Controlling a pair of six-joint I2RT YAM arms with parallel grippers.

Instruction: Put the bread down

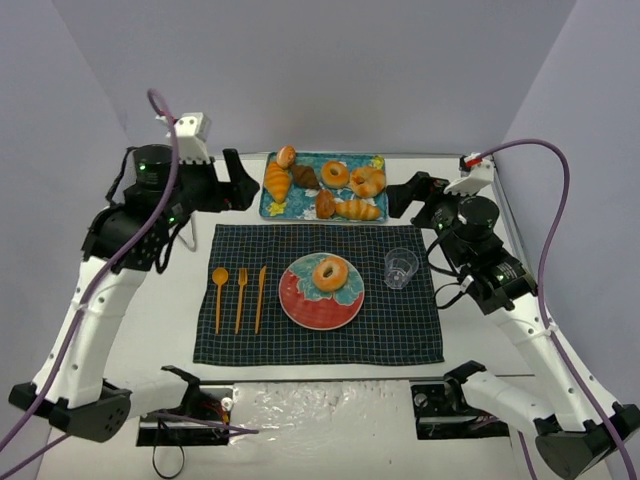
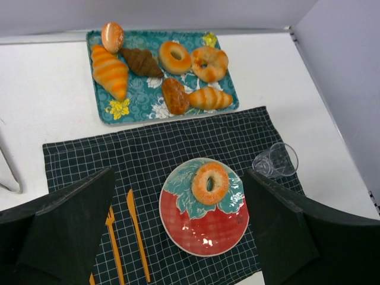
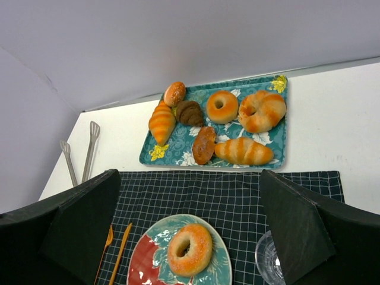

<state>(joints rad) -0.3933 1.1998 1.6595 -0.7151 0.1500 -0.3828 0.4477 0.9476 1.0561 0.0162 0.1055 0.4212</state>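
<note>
No writing, label, brand mark or number can be read in any of these views. The tray [image 2: 138, 105] carries only a printed flower pattern, the plate [image 2: 205, 236] a leaf design, and the placemat [image 2: 148, 148] a plain white grid, none forming letters or digits.

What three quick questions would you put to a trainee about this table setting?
1. True or false: the bread lies on the plate.
2. In the top view, what stands just right of the plate? A) a clear cup B) a bottle C) a bowl
3. Fill in the number: ___ pastries lie on the tray.

Key: 1 true; 2 A; 3 seven.
</note>
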